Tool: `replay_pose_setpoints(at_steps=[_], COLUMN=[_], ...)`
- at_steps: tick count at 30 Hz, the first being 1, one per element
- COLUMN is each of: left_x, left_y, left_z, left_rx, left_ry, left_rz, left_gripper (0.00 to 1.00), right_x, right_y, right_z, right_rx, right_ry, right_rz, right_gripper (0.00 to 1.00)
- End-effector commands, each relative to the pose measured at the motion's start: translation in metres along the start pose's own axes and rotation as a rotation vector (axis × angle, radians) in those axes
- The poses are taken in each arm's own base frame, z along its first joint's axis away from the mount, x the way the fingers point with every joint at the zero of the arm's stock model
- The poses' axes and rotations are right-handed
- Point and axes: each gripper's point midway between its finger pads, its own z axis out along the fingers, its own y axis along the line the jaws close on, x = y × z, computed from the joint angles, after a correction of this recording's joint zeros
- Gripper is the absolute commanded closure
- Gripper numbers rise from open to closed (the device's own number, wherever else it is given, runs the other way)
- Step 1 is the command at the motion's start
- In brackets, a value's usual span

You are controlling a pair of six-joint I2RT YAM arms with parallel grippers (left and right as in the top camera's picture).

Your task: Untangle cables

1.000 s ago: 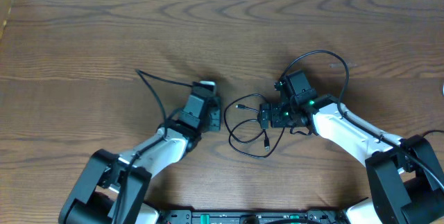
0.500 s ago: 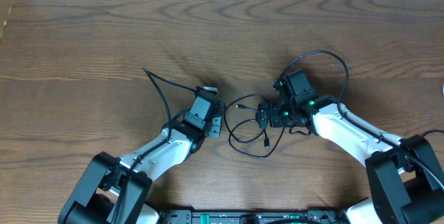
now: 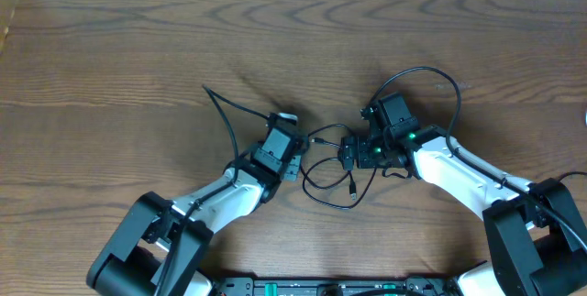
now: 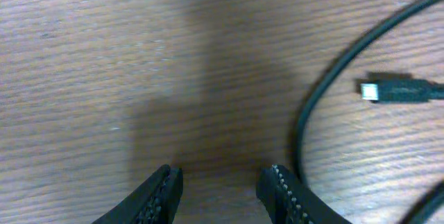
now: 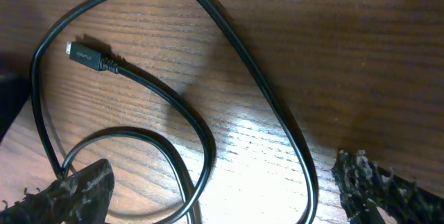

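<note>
- Black cable (image 4: 300,127) lies in loose loops on the wooden table (image 3: 138,39), at the centre of the overhead frame, between the two grippers.
- Left gripper (image 4: 222,186): jaws partly apart over bare wood, gripping nothing. The cable curves just right of it, with a plug end (image 4: 388,91) further right.
- Right gripper (image 5: 222,193): jaws spread wide, cable loops between them, nothing clamped.

Far table (image 3: 138,49) bare: wide room for me. Black cable (image 3: 304,179) loops clutter strip between my left and right jaws. Bare wood between my left jaws; cable curve just right of them.
</note>
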Motion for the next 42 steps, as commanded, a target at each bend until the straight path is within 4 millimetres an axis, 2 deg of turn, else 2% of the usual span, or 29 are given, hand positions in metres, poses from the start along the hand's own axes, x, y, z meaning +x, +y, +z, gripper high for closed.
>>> replay_pose_setpoints(at_steps=[1, 7, 11, 14, 20, 33, 35, 38, 42], left_x=[0.041, 0.044, 0.045, 0.046, 0.046, 0.048, 0.048, 0.049, 0.049], left_y=[-0.001, -0.016, -0.025, -0.029, -0.029, -0.029, -0.029, -0.031, -0.033], left_z=[0.011, 0.009, 0.008, 0.007, 0.007, 0.007, 0.007, 0.007, 0.006], left_rx=[0.009, 0.083, 0.135, 0.159, 0.160, 0.161, 0.161, 0.172, 0.185], left_ry=[0.125, 0.143, 0.154, 0.162, 0.162, 0.170, 0.169, 0.174, 0.179], left_rz=[0.024, 0.005, 0.001, 0.000, 0.000, 0.000, 0.000, -0.004, -0.004], left_gripper=[0.57, 0.57, 0.57, 0.57, 0.57, 0.57, 0.57, 0.57, 0.57], right_x=[0.048, 0.053, 0.056, 0.060, 0.079, 0.110, 0.114, 0.117, 0.113], right_y=[-0.017, -0.014, -0.014, -0.015, -0.014, -0.029, -0.031, -0.037, -0.043], right_z=[0.020, 0.019, 0.019, 0.018, 0.020, 0.023, 0.023, 0.024, 0.026], right_rx=[0.028, 0.007, 0.009, 0.014, -0.008, 0.042, 0.052, 0.082, 0.114], right_ry=[0.165, 0.190, 0.200, 0.214, 0.270, 0.334, 0.340, 0.335, 0.303], right_rz=[0.067, 0.060, 0.062, 0.100, 0.212, 0.330, 0.343, 0.364, 0.361], right_gripper=[0.01, 0.02, 0.08, 0.08, 0.06, 0.06, 0.08, 0.20, 0.29])
